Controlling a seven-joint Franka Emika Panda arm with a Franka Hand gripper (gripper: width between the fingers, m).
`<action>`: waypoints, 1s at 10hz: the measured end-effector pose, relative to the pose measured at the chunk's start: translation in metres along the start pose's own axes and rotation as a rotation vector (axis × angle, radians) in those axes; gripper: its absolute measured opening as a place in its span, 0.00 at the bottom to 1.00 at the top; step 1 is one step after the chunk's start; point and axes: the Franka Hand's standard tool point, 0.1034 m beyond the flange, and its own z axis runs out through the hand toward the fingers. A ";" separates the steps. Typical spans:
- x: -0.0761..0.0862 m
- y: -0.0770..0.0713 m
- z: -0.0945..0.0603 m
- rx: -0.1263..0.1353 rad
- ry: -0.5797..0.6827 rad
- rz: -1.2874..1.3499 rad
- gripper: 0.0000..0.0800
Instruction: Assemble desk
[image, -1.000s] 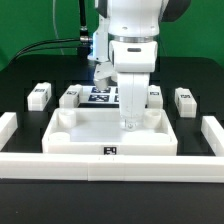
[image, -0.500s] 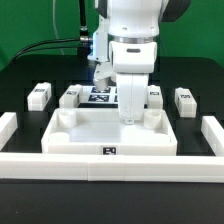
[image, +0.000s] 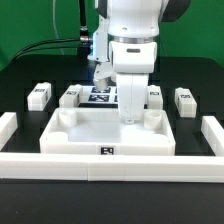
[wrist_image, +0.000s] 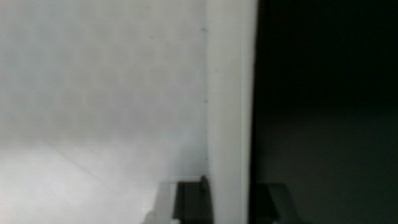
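The white tray-like tabletop (image: 100, 130) lies flat in the middle, a small tag on its near edge. My gripper (image: 131, 120) stands straight down at its far rim, right of centre, shut on that rim. In the wrist view the tabletop's raised rim (wrist_image: 230, 100) runs between my two dark fingers (wrist_image: 187, 205), with my gripper (wrist_image: 228, 205) clamped across it and the tabletop floor (wrist_image: 107, 100) to one side. Behind the tabletop lie several white legs: two on the exterior view's left (image: 39, 95) (image: 69, 97) and two on the right (image: 152, 95) (image: 185, 99).
The marker board (image: 100, 97) lies behind the tabletop, partly hidden by the arm. Long white border rails run along the front (image: 110, 165) and at both sides (image: 8, 125) (image: 213, 130). The table is black, with a green backdrop.
The fingers have closed onto the tabletop's far rim. The arm has stayed where it was, and the tabletop's near side has shifted slightly left.
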 end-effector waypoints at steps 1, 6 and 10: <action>0.001 0.001 0.000 0.002 0.000 -0.002 0.07; 0.052 0.028 -0.001 0.067 0.013 -0.023 0.07; 0.066 0.027 -0.003 0.069 0.020 -0.018 0.08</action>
